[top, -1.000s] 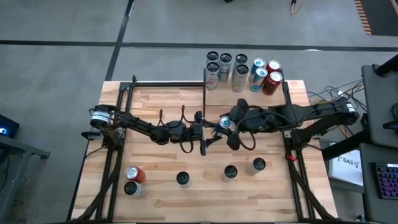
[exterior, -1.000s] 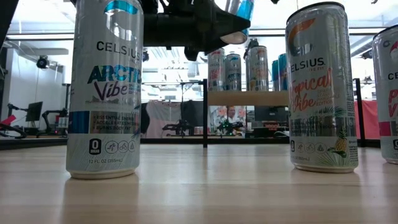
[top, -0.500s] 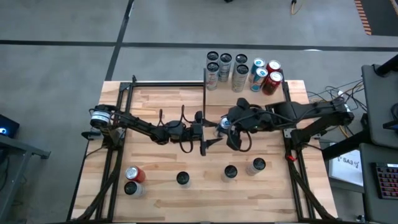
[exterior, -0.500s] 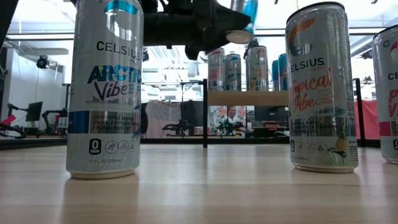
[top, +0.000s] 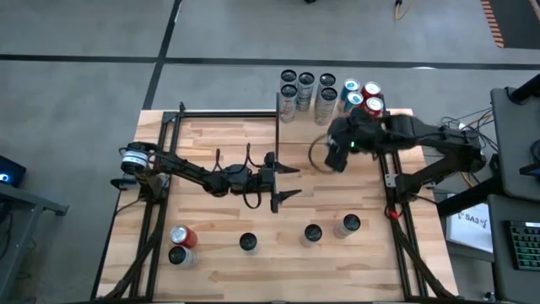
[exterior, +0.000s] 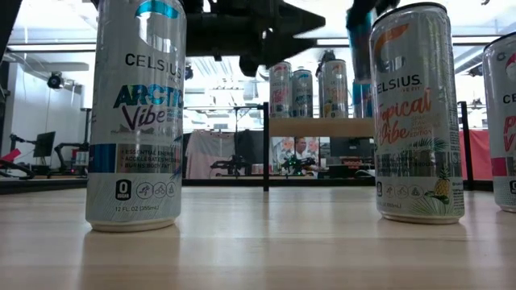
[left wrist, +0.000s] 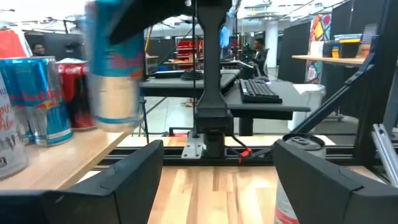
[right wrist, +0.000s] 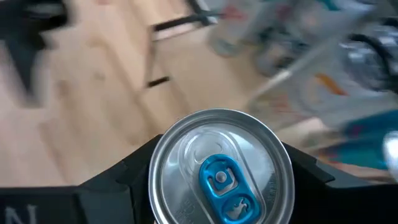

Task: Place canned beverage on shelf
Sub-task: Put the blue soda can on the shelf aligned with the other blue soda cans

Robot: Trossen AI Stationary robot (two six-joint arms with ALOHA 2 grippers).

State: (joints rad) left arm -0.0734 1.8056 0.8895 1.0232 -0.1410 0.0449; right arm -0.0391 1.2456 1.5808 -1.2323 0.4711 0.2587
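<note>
We see right gripper [right wrist: 221, 186] now clamped on blue-tab can [right wrist: 221, 169], swung from table middle up beside shelf [top: 402, 112] cans. Left gripper [top: 285, 182] stays mid-table, fingers wider apart, empty.

The right gripper [top: 340, 150] sits near the table's far right, closed round a can [right wrist: 221, 167], just before the shelf [top: 396, 118] at the far edge, where a cluster of cans [top: 325, 95] stands behind it. To its left, apart, hangs the left gripper [top: 283, 181] over mid-table. Nearer the front edge, well before both grippers, loose cans [top: 312, 233] stand in a row.
</note>
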